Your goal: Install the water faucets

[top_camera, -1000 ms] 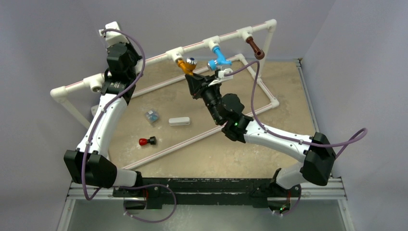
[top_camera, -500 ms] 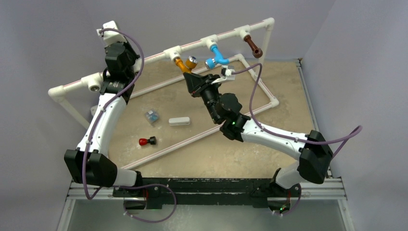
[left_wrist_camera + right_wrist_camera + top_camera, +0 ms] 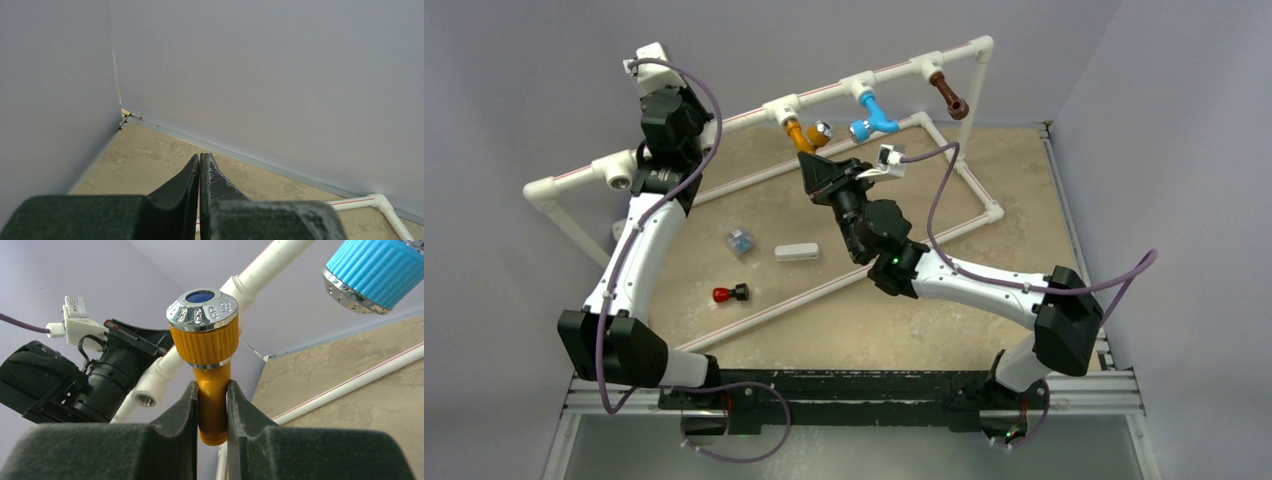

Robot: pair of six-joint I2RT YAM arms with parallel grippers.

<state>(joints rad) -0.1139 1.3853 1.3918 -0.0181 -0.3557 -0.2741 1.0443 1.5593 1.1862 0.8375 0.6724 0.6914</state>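
Currently right tool (image 3: 212,392) pinching orange-yellow faucet (image 3: 205,342) neck, faucet hanging from far pipe rail (image 3: 270,262); left tool (image 3: 200,167) pressed together, empty. Step: probably threading faucet in; next needs wrist twist.

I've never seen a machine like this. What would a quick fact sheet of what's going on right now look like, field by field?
Right hand: shut on the orange-yellow bent plastic faucet, which sits on the white pipe rail
Left hand: shut, holding nothing
Other faucets on rail: light blue bent tap; dark brown tap
Open socket: white tee fitting at left, no faucet
Loose on table: small red-and-black part; white block
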